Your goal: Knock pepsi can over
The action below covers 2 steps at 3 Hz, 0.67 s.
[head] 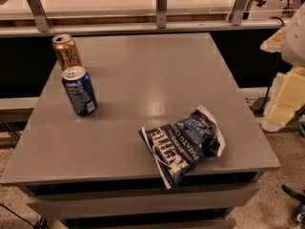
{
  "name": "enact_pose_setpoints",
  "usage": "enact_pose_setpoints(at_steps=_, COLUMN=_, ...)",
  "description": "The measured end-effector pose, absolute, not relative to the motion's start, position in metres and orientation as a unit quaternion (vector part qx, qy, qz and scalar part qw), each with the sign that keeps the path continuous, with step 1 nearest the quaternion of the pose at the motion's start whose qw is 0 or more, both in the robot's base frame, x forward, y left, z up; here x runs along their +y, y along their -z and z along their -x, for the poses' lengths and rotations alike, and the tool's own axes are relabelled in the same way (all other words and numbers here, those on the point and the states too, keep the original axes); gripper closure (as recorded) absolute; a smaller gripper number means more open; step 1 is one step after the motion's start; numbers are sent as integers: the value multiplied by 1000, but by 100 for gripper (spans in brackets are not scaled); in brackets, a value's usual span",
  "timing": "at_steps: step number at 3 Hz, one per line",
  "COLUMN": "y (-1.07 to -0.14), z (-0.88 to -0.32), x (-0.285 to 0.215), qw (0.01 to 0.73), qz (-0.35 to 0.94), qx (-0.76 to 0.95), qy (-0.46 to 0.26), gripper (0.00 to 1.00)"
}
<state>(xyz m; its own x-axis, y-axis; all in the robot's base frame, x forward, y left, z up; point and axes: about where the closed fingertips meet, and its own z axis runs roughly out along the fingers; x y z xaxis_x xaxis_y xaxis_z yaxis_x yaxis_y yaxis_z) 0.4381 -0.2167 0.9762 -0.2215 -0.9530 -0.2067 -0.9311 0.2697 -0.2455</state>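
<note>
The pepsi can (pixel 79 90), dark blue with a silver top and white print, stands upright on the left side of the grey table (pixel 157 75). My gripper is in view, open. Its cream-coloured fingers show at the right edge, beyond the table's right side and far from the can.
A gold can (pixel 66 52) stands upright just behind the pepsi can, near the table's back left corner. A dark-blue chip bag (pixel 183 144) lies at the front edge, right of centre. A railing with metal posts (pixel 161 6) runs behind the table.
</note>
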Motion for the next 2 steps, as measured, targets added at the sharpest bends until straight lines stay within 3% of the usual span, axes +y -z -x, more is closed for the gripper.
enact_pose_setpoints(at_steps=1, y=-976, z=-438, x=-217, qw=159, qz=603, qx=781, qy=34, gripper=0)
enact_pose_setpoints(at_steps=2, y=-967, z=-439, x=-165, qw=152, qz=642, qx=751, qy=7, gripper=0)
